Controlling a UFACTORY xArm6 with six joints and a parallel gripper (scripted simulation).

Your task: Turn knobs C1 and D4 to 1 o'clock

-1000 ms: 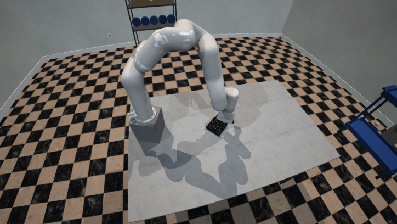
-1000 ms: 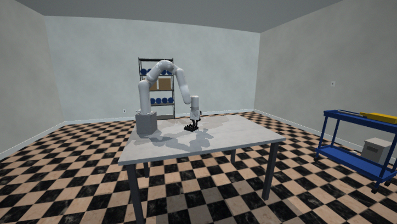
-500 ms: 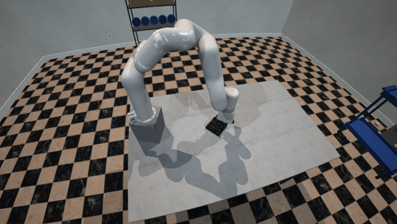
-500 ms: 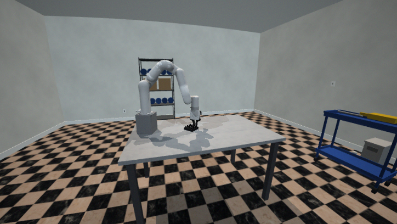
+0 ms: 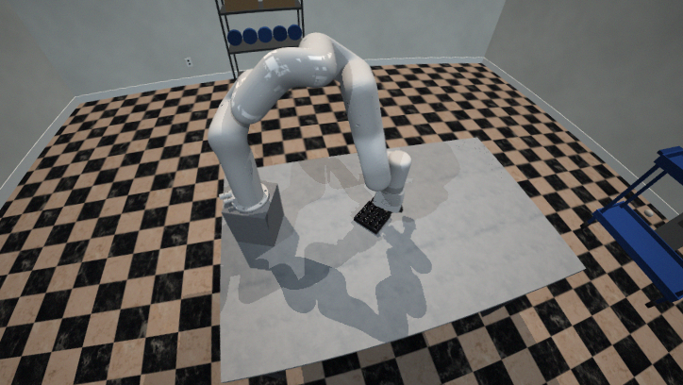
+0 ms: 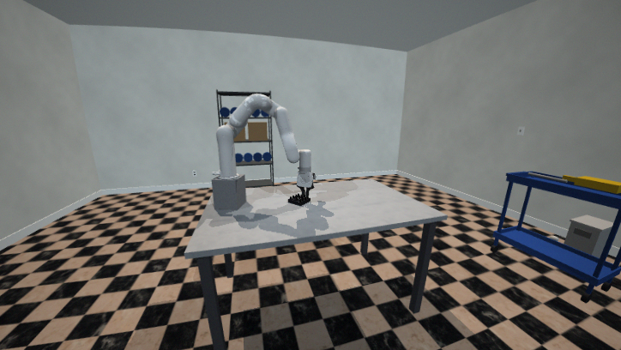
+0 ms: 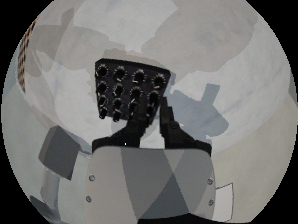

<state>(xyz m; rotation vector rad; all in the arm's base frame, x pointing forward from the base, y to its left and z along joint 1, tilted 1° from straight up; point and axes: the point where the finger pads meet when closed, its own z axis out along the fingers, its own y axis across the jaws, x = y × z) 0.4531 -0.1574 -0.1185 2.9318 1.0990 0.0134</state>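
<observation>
- No brand, label or writing can be read in any view. The names printed on the knob box are too small to make out, and so are the white lines on its knobs.
- At the far left of the surface [image 5: 477, 239], a grey pedestal [image 5: 239, 231] carries the white xArm [image 5: 286, 76]. The arm arches up and comes down toward the middle of the surface.
- Behind the pedestal, against the back wall, stands a shelf rack [image 5: 232, 52] with a row of blue discs [image 5: 264, 34].
- The knob box [image 5: 372, 217] is black with a four-by-four grid of knobs. It stands on the surface to the right of the pedestal and well apart from it, turned at an angle to the surface edges.
- The end effector [image 7: 162, 106] points straight down at the right-hand edge of the box, as the top and exterior views show it.
- In the wrist view its dark fingers overlap the rightmost column of knobs near the box's lower right corner.
- I cannot tell whether the tips touch the corner knob.
- The fingers are drawn close together with only a slim gap, and a corner knob of the box is between them.
- At the far right, off the surface, a blue cart [image 6: 539, 178] stands on the checkered floor. It has a yellow bar [image 6: 593, 183] on its top shelf and a grey box [image 6: 588, 234] on the lower one.
</observation>
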